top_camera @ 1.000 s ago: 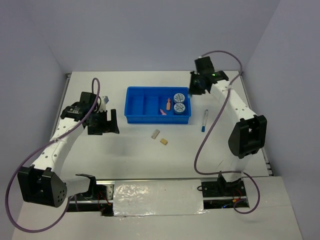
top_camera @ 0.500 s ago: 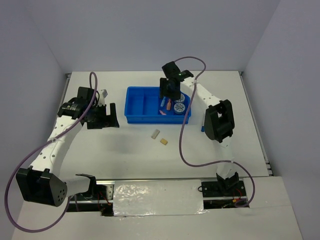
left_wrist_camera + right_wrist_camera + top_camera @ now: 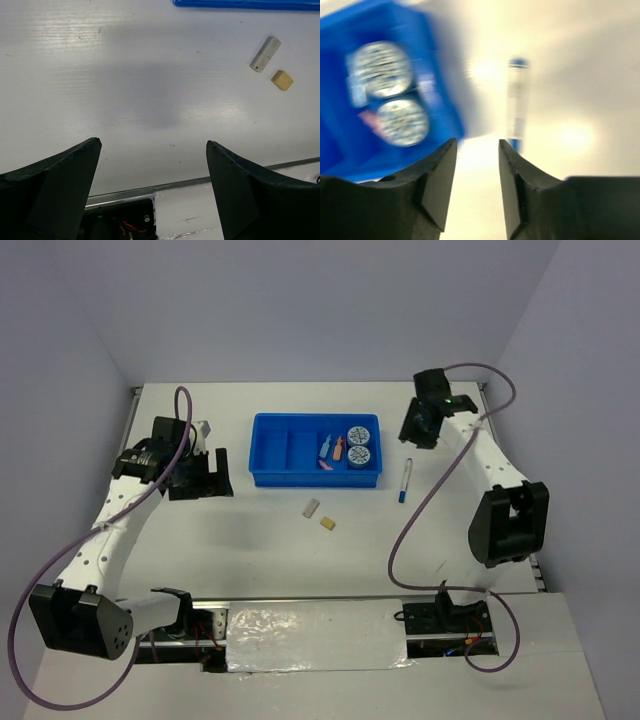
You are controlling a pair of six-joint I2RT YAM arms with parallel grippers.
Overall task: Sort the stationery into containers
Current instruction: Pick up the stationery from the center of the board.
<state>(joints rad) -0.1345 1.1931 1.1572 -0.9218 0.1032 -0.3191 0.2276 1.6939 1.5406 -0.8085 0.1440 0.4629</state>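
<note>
The tray [image 3: 310, 481] holds two tape rolls [image 3: 359, 436] in its rightmost compartment and small bottle-shaped items beside them, with the pen [image 3: 406, 481] right of it and two erasers [image 3: 311, 508] before it.

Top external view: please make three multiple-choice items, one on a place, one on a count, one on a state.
1. Where is the pen? A. in the blue tray; B. on the table, right of the tray; C. in a tool.
2. How many tape rolls are in the tray? A. two; B. one; C. four.
3. The left tool is: A. shut on the pen; B. hidden; C. open, empty.
Answers: 1 B, it lies beside the tray's right wall. 2 A, both in the rightmost compartment. 3 C, fingers wide apart, nothing between.
</note>
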